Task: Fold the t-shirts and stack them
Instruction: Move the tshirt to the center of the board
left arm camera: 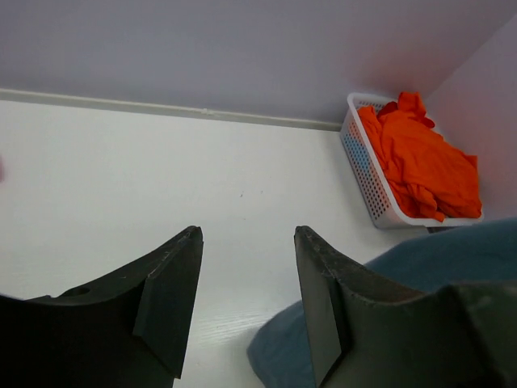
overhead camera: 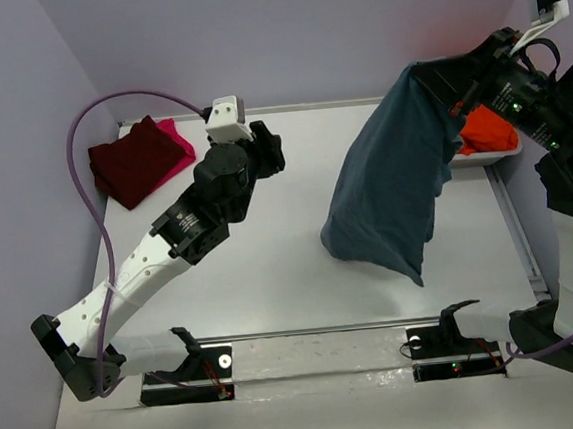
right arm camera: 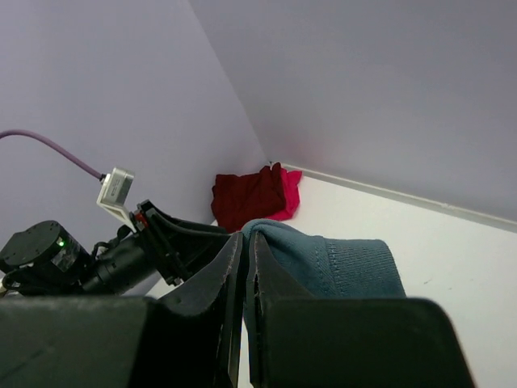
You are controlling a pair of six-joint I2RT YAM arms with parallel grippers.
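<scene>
My right gripper (right arm camera: 249,242) is shut on the collar of the slate teal-blue t-shirt (overhead camera: 389,180), which hangs from it (overhead camera: 424,67) above the table's right half, its lower hem touching the surface. The same shirt (right arm camera: 323,259) drapes over the right fingers. My left gripper (left arm camera: 246,234) stands open and empty over the middle of the table (overhead camera: 270,141), with the teal shirt's edge (left arm camera: 283,356) just below and right of its fingers. A folded dark maroon t-shirt (overhead camera: 136,159) lies on a bright pink t-shirt (overhead camera: 172,136) at the back left. A vivid orange t-shirt (left arm camera: 420,166) fills the tub.
A white perforated tub (left arm camera: 365,174) stands at the back right corner against the wall (overhead camera: 281,34). A purple cable (overhead camera: 96,211) loops over the left arm. Two black mounts (overhead camera: 195,368) sit at the table's near edge.
</scene>
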